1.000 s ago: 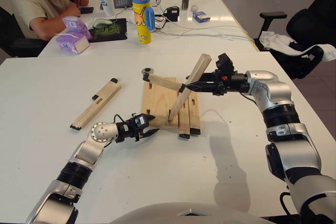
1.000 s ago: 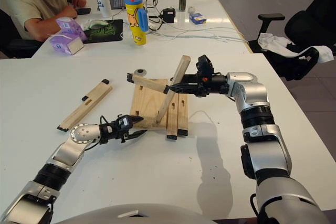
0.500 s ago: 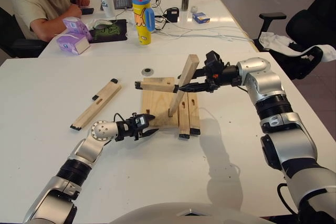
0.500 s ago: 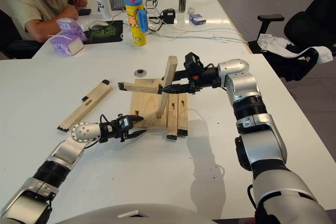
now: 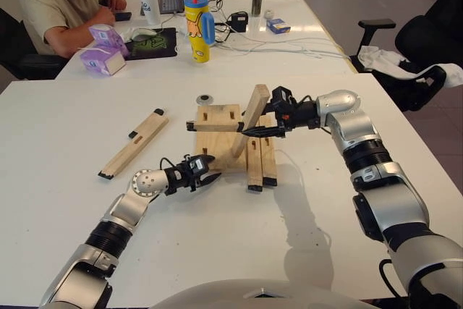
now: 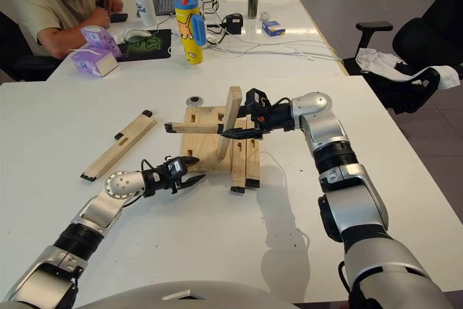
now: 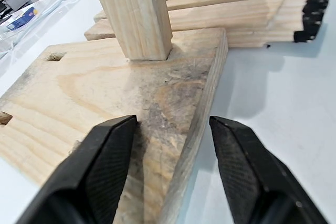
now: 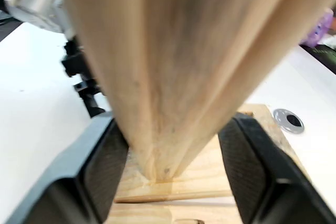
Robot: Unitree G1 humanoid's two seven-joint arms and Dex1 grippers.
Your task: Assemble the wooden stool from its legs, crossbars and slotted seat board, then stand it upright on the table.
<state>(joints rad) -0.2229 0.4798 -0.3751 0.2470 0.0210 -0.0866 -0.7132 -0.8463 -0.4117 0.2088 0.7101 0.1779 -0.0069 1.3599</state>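
Observation:
The slotted seat board (image 5: 215,144) lies flat mid-table. A wooden leg (image 5: 251,117) leans steeply with its lower end on the board, and a crossbar (image 5: 212,127) sticks out from it to the left. My right gripper (image 5: 259,132) is shut on that leg; in the right wrist view the leg (image 8: 173,51) sits between both fingers (image 8: 100,174). My left gripper (image 5: 207,177) is open at the board's near corner; in the left wrist view its fingers (image 7: 105,174) straddle the board's edge (image 7: 173,103). Two more legs (image 5: 260,166) lie on the board's right side.
Another wooden piece (image 5: 132,144) lies to the left of the board. A metal disc (image 5: 204,98) is set in the table behind it. A yellow cup (image 5: 195,27), a purple box (image 5: 101,56) and cables sit on the far table. An office chair (image 5: 416,41) stands at the right.
My right gripper has carried the leg and crossbar left and down, so the leg's foot now rests on the board. My left gripper has crept forward to the board's corner.

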